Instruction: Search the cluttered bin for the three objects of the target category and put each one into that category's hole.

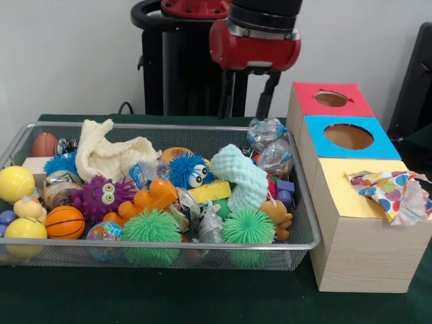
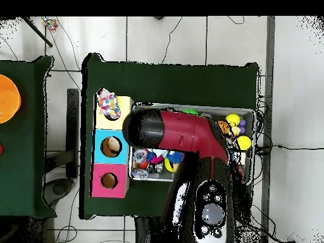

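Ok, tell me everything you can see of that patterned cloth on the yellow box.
The patterned cloth looks like thin, crumpled fabric, white with red, yellow, blue and orange heart-like spots. It lies bunched on top of the yellow box, toward the side away from the wire bin, and one end droops over that outer edge. It seems to cover most of the yellow box's hole; only part of the hole's dark edge shows. Nothing else touches it, and the arm is well clear of it.
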Action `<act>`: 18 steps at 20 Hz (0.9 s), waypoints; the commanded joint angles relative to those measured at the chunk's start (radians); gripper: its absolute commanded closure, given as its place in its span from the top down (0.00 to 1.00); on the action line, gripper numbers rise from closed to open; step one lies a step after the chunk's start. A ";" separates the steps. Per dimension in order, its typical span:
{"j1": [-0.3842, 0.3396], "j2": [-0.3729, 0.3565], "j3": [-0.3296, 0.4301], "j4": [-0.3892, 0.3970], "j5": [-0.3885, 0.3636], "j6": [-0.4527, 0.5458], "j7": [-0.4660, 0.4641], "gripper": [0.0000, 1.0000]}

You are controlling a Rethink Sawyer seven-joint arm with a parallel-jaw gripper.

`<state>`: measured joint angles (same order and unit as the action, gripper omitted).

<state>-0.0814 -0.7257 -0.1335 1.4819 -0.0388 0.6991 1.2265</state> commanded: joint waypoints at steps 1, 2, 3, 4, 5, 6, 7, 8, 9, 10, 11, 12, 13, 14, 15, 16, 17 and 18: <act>0.056 0.074 -0.017 -0.109 0.060 0.165 0.354 1.00; 0.068 0.084 -0.024 -0.125 0.063 0.175 0.368 1.00; 0.078 0.093 -0.029 -0.139 0.067 0.181 0.382 1.00; 0.089 0.102 -0.032 -0.158 0.072 0.192 0.393 1.00; 0.096 0.113 -0.033 -0.174 0.075 0.197 0.402 1.00; 0.100 0.117 -0.031 -0.182 0.079 0.200 0.406 1.00; 0.105 0.122 -0.030 -0.190 0.083 0.203 0.410 1.00; 0.104 0.134 -0.026 -0.204 0.086 0.205 0.410 1.00; 0.103 0.144 -0.022 -0.214 0.088 0.209 0.409 1.00; 0.104 0.151 -0.022 -0.228 0.089 0.219 0.413 1.00; 0.107 0.152 -0.026 -0.235 0.089 0.222 0.421 1.00; 0.109 0.154 -0.030 -0.245 0.089 0.227 0.430 1.00; 0.110 0.155 -0.032 -0.247 0.090 0.226 0.439 1.00; 0.110 0.156 -0.034 -0.250 0.092 0.226 0.449 1.00; 0.110 0.159 -0.038 -0.255 0.093 0.228 0.458 1.00; 0.107 0.162 -0.039 -0.256 0.096 0.228 0.463 1.00; 0.103 0.167 -0.040 -0.258 0.099 0.228 0.469 1.00; 0.097 0.173 -0.040 -0.260 0.102 0.226 0.473 1.00</act>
<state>0.0398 -0.6189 -0.1721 1.2587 0.0305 0.8059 1.4258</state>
